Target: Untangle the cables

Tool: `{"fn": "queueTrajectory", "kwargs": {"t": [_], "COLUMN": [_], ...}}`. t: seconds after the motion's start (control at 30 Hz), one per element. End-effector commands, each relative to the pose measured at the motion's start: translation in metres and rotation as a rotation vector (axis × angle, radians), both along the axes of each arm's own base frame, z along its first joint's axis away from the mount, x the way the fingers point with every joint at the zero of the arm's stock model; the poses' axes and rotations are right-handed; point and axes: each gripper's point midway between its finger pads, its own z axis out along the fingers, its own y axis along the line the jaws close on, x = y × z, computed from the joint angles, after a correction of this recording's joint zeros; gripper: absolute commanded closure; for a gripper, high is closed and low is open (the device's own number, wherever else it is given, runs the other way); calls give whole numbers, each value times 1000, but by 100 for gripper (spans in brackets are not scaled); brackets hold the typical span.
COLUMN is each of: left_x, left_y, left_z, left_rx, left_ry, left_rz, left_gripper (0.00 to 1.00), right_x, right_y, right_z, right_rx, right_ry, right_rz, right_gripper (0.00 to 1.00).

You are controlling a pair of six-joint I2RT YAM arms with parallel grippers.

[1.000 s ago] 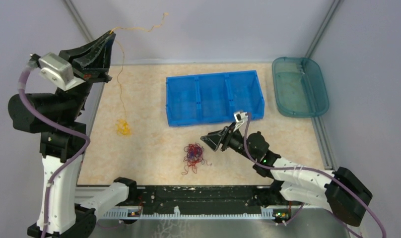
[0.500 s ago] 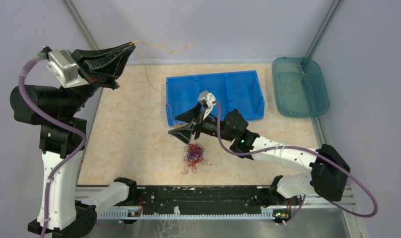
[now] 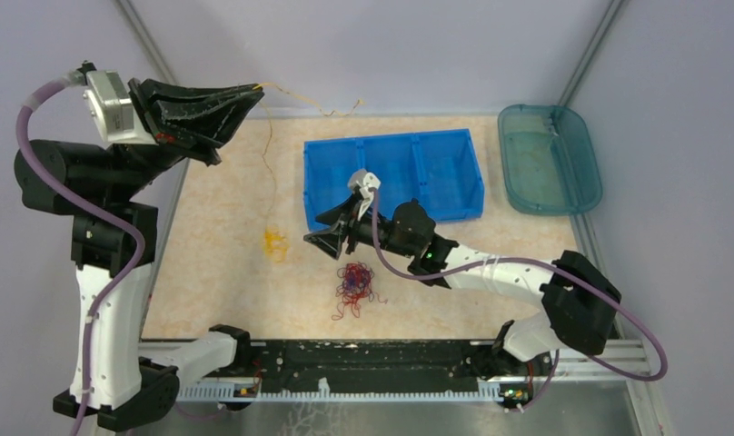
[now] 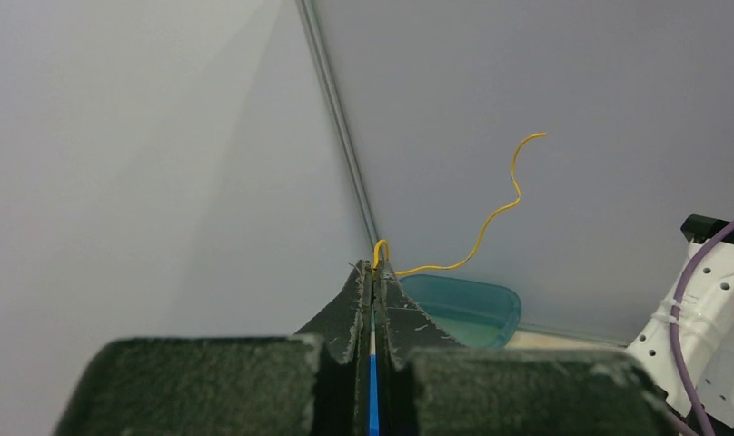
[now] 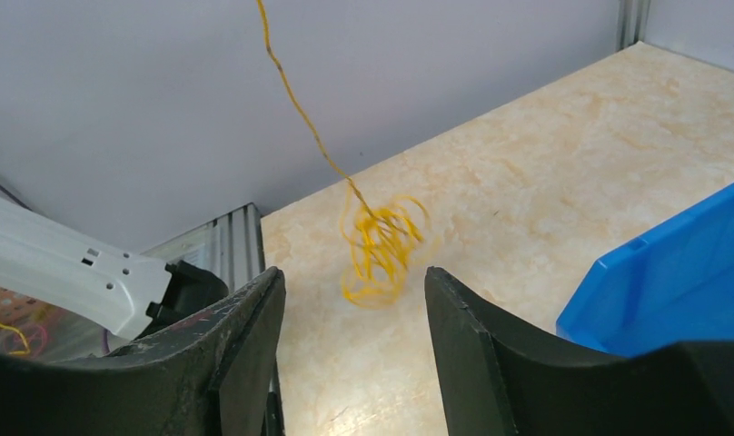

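Marbled tabletop (image 3: 209, 291) spreads below; my left gripper (image 3: 257, 89), clamped tight, holds a yellow cable (image 3: 266, 168) running twelve-to-six down to its bunch (image 3: 274, 243). That bunch lies at nine o'clock from my nearer right gripper (image 3: 314, 232), wide open and empty; the red-purple tangle (image 3: 354, 283) sits at five.

On my worktop (image 3: 218, 272), the three-compartment bin (image 3: 391, 139) sits at rear centre, with the tub (image 3: 545, 163) to its right in the rear right corner. The cable tangle (image 3: 354, 283) lies in front of the bin, toward the near edge. My right fingers (image 3: 325, 242) are between bin and tangle. My left fingers (image 3: 227, 98) are high over the rear left corner. A separate cable (image 3: 274, 243) hangs from them, its bunched end left of the right fingers.
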Motion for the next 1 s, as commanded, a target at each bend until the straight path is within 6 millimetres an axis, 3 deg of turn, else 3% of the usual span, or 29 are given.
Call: {"fn": "queueTrajectory", "kwargs": {"t": [0.0,0.1,0.23,0.43,0.53,0.6,0.77,0.87,0.97], "left_x": [-14,-18,-20,-18,-17,-18,-19,-22,-25], "left_y": [-3,-2,-1,0,0,0,0,0,1], "left_z": [9,8,4,3,2,2,9,17,23], "left_rx": [-7,-4,-1,8,8,8,-6,-15,-23], "left_ry": [-3,-5,-11,-21,-14,-15,-20,-28,-39], "left_rz": [-58,-62,-52,-37,-39,-41,-46,-54,-53], "left_gripper": [98,98,98,98,98,98,98,98,98], "right_x": [7,5,-23,-68,-90,-86,-70,-61,-64], "right_y": [1,3,13,14,3,2,10,19,28], "right_z": [34,46,68,65,60,52,37,23,12], "right_rx": [105,146,218,250,284,266,199,154,141], "right_ry": [-41,-54,-76,-78,-77,-48,-18,15,53], "right_rz": [-33,-18,156,357,456,425,347,322,361], "right_gripper": [38,31,20,20,25,37,52,57,58]}}
